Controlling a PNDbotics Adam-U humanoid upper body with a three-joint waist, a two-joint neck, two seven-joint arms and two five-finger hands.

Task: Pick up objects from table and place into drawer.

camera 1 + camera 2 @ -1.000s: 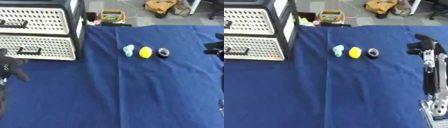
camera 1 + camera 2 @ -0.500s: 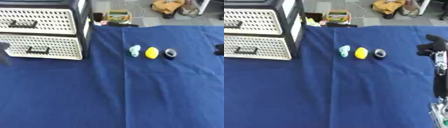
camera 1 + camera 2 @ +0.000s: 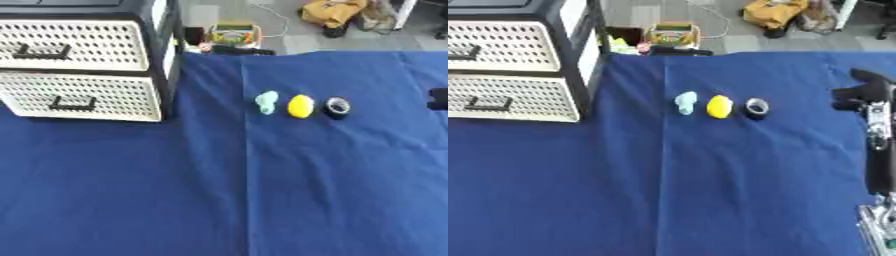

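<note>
Three small things lie in a row on the blue cloth: a pale blue lump [image 3: 267, 102], a yellow egg-shaped thing [image 3: 300, 106] and a black roll of tape [image 3: 337, 107]. The drawer unit [image 3: 166, 60] stands at the far left with its upper drawer [image 3: 83, 45] and lower drawer [image 3: 87, 95] both pushed in. My right hand [image 3: 864, 92] hovers at the right edge, level with the row and well apart from the tape. My left hand is out of sight.
My right forearm [image 3: 877, 165] runs down the right edge of the right eye view. Beyond the table's far edge are a colourful box [image 3: 233, 35] and a yellow bag [image 3: 337, 11] on the floor. The blue cloth [image 3: 219, 190] covers the whole table.
My left hand, at the lower left a second ago, has left the view. The whole picture has shifted, so the camera moved; the three things stay in place.
</note>
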